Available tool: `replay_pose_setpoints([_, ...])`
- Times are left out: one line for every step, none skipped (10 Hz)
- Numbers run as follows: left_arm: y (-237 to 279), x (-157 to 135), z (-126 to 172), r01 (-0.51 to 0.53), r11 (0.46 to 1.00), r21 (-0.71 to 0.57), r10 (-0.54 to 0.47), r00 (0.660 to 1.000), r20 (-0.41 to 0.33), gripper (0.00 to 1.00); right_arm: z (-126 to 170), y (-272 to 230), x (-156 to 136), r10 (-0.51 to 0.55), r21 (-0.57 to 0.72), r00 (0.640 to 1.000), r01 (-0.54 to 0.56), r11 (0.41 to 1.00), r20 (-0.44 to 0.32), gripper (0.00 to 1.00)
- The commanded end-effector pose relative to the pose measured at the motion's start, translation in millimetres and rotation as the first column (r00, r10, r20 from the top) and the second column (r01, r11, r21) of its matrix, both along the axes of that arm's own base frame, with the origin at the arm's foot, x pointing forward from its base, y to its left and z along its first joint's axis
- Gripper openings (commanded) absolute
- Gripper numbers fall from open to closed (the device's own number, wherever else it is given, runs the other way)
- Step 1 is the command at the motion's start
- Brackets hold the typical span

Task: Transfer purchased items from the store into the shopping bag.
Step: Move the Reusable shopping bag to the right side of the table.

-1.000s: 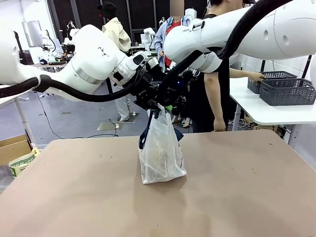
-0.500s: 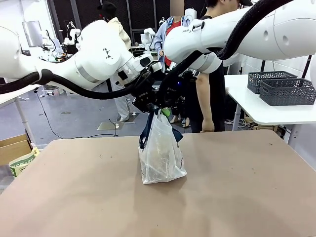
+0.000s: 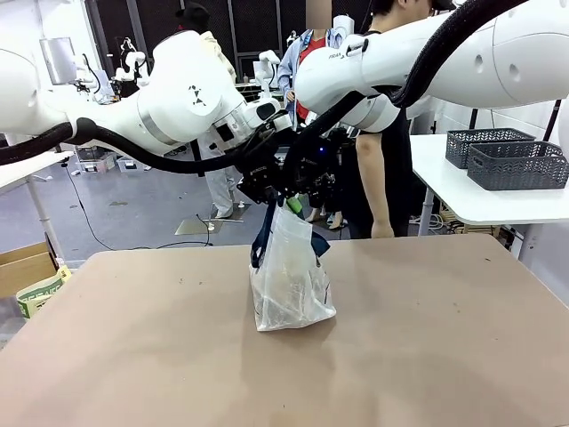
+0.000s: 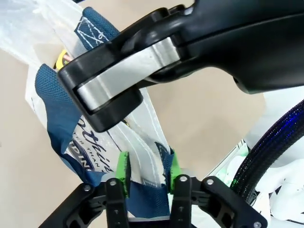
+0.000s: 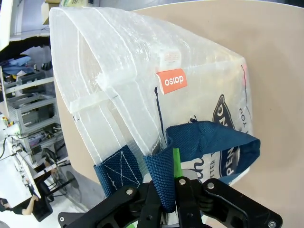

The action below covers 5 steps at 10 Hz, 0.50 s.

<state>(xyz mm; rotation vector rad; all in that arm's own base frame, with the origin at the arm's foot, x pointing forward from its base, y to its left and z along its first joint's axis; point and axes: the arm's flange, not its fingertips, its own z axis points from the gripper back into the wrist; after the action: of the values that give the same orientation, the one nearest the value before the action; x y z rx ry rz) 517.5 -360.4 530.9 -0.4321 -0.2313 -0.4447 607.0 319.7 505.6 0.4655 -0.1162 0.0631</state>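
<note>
A translucent whitish plastic shopping bag (image 3: 289, 276) with navy blue strap handles and dark script lettering stands upright near the middle of the tan counter (image 3: 444, 347), as two white robot arms meet over its open top. The right gripper (image 5: 167, 168) has its fingers clamped on one navy strap handle (image 5: 209, 137), the webbing folded between the green pads. The left gripper (image 4: 147, 164) sits at the bag's rim beside it, fingers apart with the plastic wall and a strip of navy webbing between the pads; whether they pinch the material cannot be told. A small yellow piece (image 4: 61, 58) shows inside the bag near its mouth, and an orange sewn-in label (image 5: 171, 81) sits on the outer wall. Beyond the counter's far edge a person in dark clothes (image 3: 387, 178) stands, and two dark grey openwork plastic baskets (image 3: 511, 160) rest on a white side table (image 3: 471, 205) past the far right corner.
</note>
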Motion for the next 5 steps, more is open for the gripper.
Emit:
replay_pose_setpoints([-2.7, 2.8, 2.6, -0.041, 0.999, 0.036, 0.041, 0.999, -0.014, 0.00, -4.7, -3.2, -5.7, -0.020, -0.006, 1.000, 0.020, 1.000, 0.007, 0.00])
replay_pose_setpoints([-1.9, 1.8, 3.1, -0.058, 0.997, 0.042, 0.059, 0.998, -0.010, 0.00, -4.7, -3.3, -6.0, -0.021, -0.005, 1.000, 0.022, 1.000, 0.007, 0.00])
replay_pose_setpoints([-1.4, 0.6, 3.5, -0.063, 0.997, 0.046, 0.064, 0.998, -0.011, 0.00, -4.9, -3.5, -6.3, -0.023, -0.006, 1.000, 0.023, 1.000, 0.006, 0.00])
replay_pose_setpoints([-0.2, 0.5, 3.2, -0.064, 0.997, 0.052, 0.065, 0.998, -0.015, 0.00, -5.0, -3.9, -6.2, -0.021, -0.007, 1.000, 0.021, 1.000, 0.005, 0.00])
replay_pose_setpoints([0.3, 0.3, 2.3, -0.061, 0.997, 0.057, 0.063, 0.998, -0.029, 0.00, -5.3, -4.4, -6.5, -0.020, -0.010, 1.000, 0.020, 1.000, 0.002, 0.00])
